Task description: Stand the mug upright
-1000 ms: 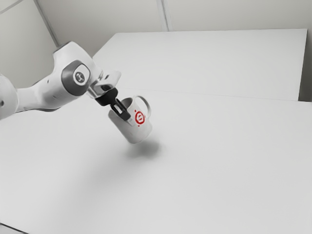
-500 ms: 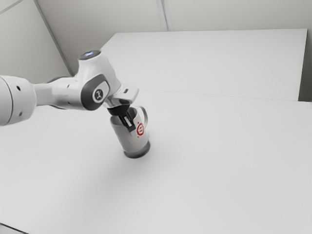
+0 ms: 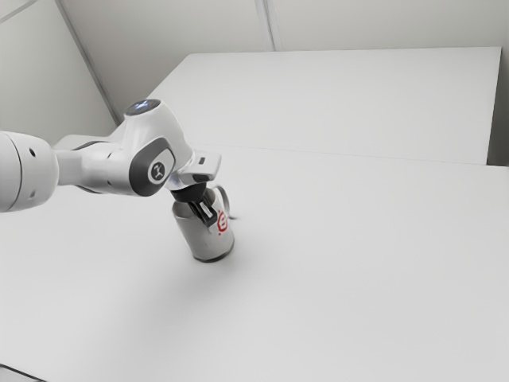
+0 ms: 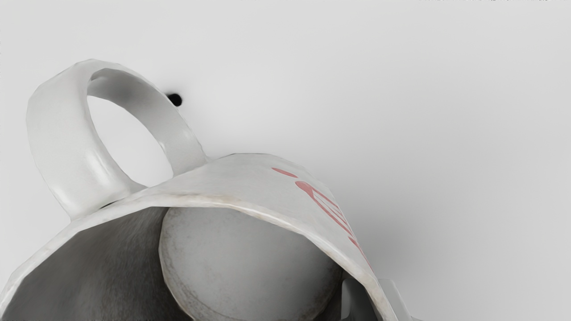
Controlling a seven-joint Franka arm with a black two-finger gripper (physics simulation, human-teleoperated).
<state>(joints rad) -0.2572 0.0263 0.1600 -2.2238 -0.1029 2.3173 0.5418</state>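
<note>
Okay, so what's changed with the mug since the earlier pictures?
The mug has come down toward the table, slightly toward the exterior view's left, and leans less than at first. The gripper came down with it. Its hold on the mug's wall stayed; nothing was let go.

Mug [image 3: 199, 239] lower now (and nearer upright)

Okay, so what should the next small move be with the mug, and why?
I'd probably ease the mug straight until its base sits flat on the table, before letting go: the fingers pinch its wall, one inside, one outside, and its mouth faces up but seems to lean slightly toward the exterior view's left.
</note>
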